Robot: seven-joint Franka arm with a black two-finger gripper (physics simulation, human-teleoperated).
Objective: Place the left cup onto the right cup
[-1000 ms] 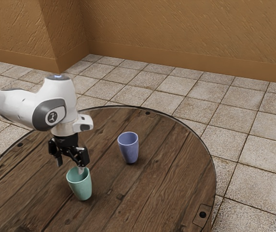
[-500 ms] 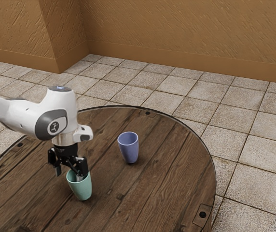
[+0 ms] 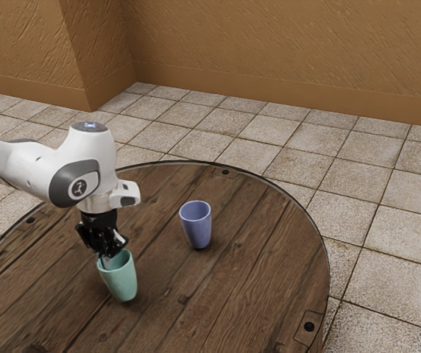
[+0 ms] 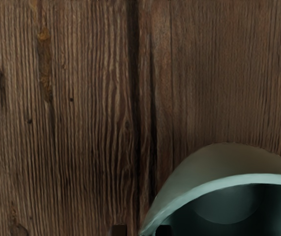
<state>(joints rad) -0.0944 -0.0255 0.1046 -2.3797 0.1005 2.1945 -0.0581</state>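
Observation:
A teal-green cup (image 3: 119,278) stands on the round wooden table (image 3: 255,279), toward the exterior view's left, leaning slightly. My black gripper (image 3: 107,256) comes down from above and is shut on the cup's rim at its left side, one finger inside and one outside. A lavender-blue cup (image 3: 196,223) stands upright to the right and further back, well apart from my hand. In the wrist view the green cup's rim and hollow (image 4: 229,196) sit right under my hand, over the dark wood planks (image 4: 71,108).
The table's curved edge (image 3: 327,257) runs along the exterior view's right, with a tiled floor (image 3: 387,220) beyond it. Brown walls stand at the back. My white arm (image 3: 41,173) reaches in from the left.
My hand dropped onto the green cup's rim and the fingers went from open to shut on it. The cup now leans a little; the lavender cup stayed put.

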